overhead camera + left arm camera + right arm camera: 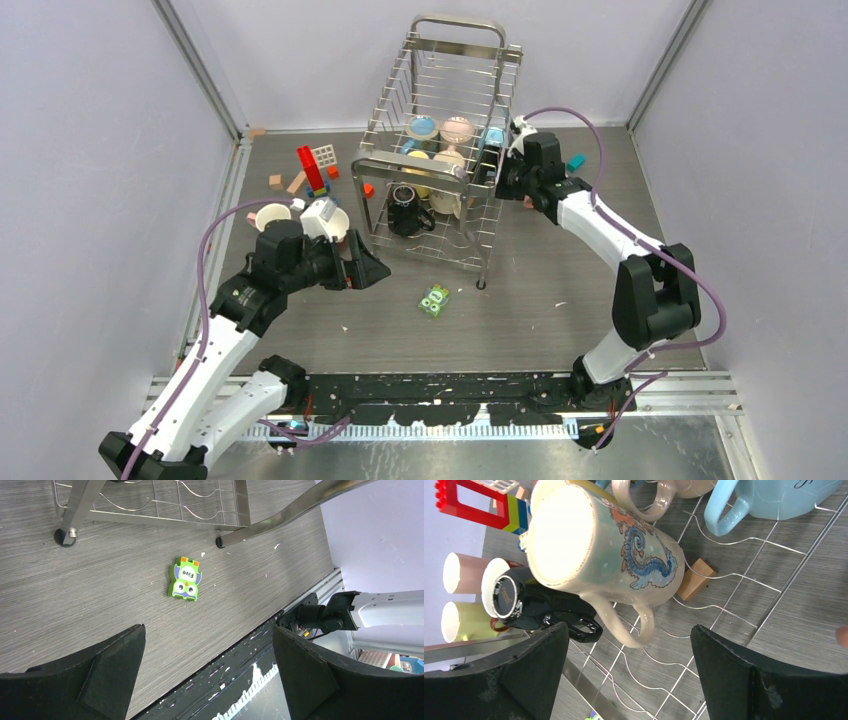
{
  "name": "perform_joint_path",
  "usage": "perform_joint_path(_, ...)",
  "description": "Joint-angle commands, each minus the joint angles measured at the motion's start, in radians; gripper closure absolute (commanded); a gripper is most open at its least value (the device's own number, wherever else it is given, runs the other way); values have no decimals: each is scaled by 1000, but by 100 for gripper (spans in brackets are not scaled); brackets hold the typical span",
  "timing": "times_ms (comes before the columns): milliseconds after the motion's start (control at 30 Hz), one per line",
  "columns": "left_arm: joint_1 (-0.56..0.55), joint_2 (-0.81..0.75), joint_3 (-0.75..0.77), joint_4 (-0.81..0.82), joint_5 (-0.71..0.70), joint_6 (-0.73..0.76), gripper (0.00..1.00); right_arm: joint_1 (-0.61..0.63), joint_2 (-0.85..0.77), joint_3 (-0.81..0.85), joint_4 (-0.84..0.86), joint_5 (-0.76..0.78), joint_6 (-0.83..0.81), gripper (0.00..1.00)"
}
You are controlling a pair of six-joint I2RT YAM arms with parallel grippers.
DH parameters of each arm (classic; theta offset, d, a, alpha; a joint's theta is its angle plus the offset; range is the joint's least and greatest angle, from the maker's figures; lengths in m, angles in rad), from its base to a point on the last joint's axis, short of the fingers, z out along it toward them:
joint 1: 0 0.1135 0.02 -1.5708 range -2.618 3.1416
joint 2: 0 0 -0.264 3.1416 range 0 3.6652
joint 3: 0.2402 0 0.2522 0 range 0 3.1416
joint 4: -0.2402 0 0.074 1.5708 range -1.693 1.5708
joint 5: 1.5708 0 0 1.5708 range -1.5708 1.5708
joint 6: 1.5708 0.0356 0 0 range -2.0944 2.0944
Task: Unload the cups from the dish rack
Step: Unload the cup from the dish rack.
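The right gripper (629,635) gapes wide before a cream mug (604,545) in the dish rack (458,20)

Its jaws stand far apart and grip nothing; it sits at the rack's right side; the cream mug, printed with a blue dragon, lies on its side on the wire just ahead, its handle showing in the gap between the fingers, though whether they touch I cannot tell; a black mug (539,610) lies lower to the left and a light blue mug (774,497) further in; the left gripper (207,632) hangs equally wide and empty over the table (75,590), left of the rack's near legs, a green owl piece (185,578) lying ahead of it
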Motion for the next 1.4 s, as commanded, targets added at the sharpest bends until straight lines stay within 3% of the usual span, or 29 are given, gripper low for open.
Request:
perform_joint_path(0,4,-14,20,16,24,-5,0,20,20,-16,113,-19,-14,5)
perform_joint_path(367,4,-5,13,17,34,-12,0,85,70,-75,173,33,-11,12)
perform_joint_path(533,4,-13,8,10,33,-16,0,94,106,-78,203,42,1,24)
perform_joint_path(967,4,-20,-1,-1,33,-25,0,141,157,-57,213,138,-29,33)
perform_joint_path(1367,4,-19,-19,12,42,-39,0,161,133,-62,183,215,-68,52)
